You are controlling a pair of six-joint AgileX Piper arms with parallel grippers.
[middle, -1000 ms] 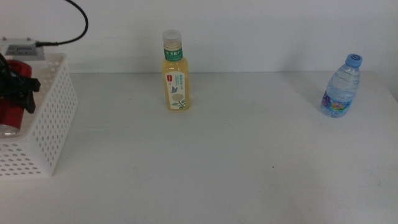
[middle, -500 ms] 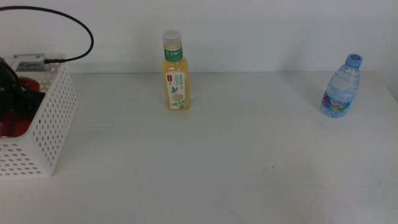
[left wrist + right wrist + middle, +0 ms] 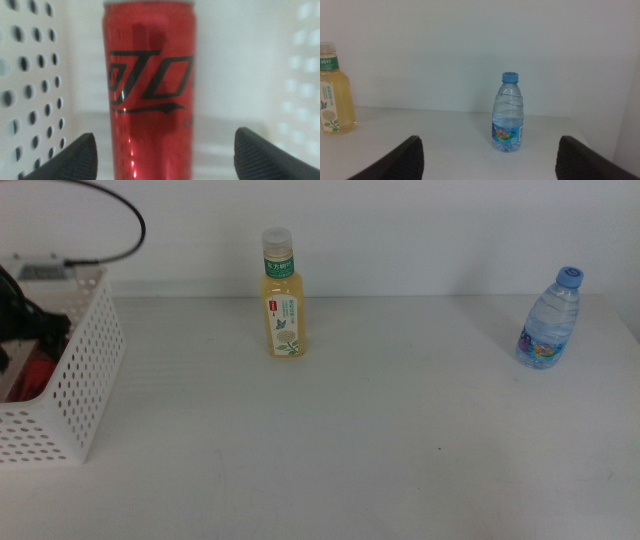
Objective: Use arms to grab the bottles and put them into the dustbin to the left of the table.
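Black jaws of the left gripper point(image 3: 162, 157) stand wide open inside the bin point(image 3: 85, 380), the red can point(image 3: 150, 90) between them, unheld: the drop is done. Next it must clear the bin's rim. Right gripper point(image 3: 485, 160), open, faces the water bottle point(image 3: 508, 114) near the desk's right edge; the yellow bottle point(image 3: 282, 298) stands mid-back.

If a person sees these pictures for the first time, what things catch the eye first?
Probably the red can, lying inside the white dustbin at the table's left edge, between the open jaws of the left gripper. Next, the yellow bottle standing at the back of the table and the water bottle at the far right.
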